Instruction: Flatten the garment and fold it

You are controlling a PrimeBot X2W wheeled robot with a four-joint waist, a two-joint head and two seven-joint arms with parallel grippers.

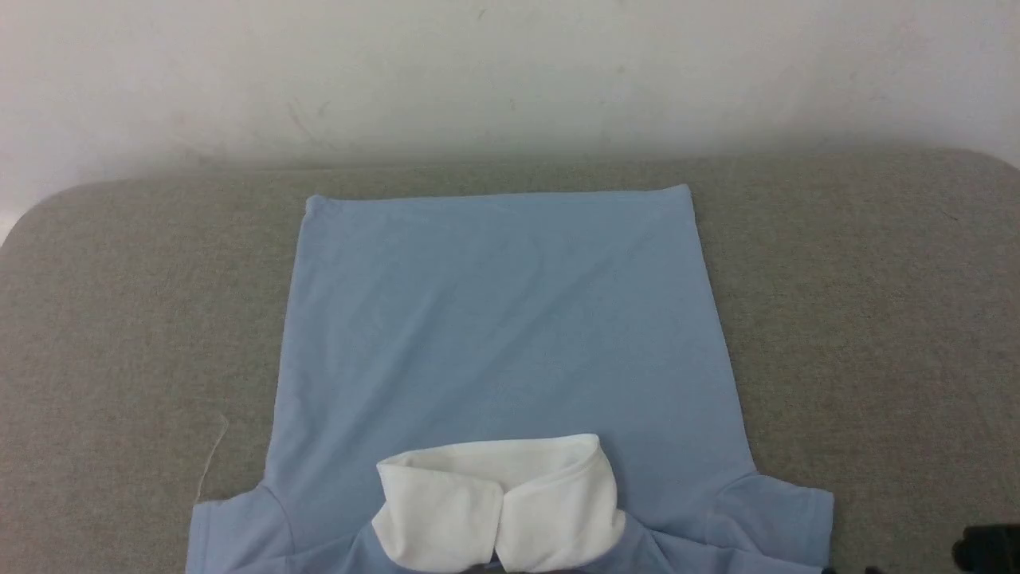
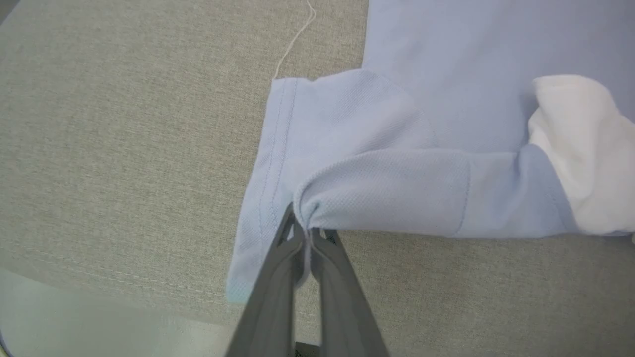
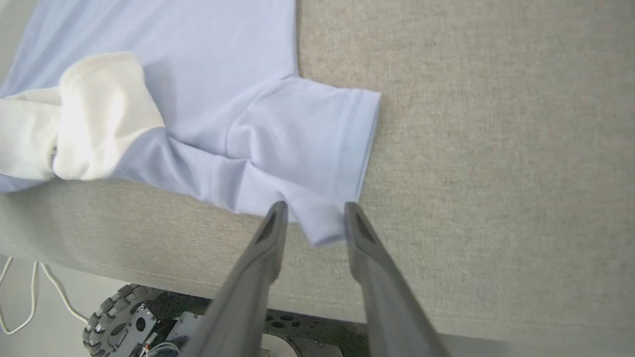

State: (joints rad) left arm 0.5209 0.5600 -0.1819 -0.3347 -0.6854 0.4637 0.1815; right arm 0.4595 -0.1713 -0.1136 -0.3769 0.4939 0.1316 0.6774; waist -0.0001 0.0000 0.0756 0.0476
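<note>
Lying flat, collar point(image 1: 494, 502) nearest, the garment point(image 1: 502, 319) on the grey padded surface point(image 1: 876, 319) is pinched at its left sleeve by the left gripper point(image 2: 303, 233), while the right gripper point(image 3: 313, 208) has its jaws spread about the right sleeve corner, seemingly not touching it, and should close before both lift evenly.

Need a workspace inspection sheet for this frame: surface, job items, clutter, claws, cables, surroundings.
Surface: grey fabric table, flat.
Job's things: blue shirt spread flat, white collar at the near edge.
Clutter: loose thread by a sleeve.
Claws: left claw shut on a sleeve fold; right claw open around the other sleeve's corner.
Cables: white cable on the floor.
Surroundings: white wall behind; wheel below the table edge.
</note>
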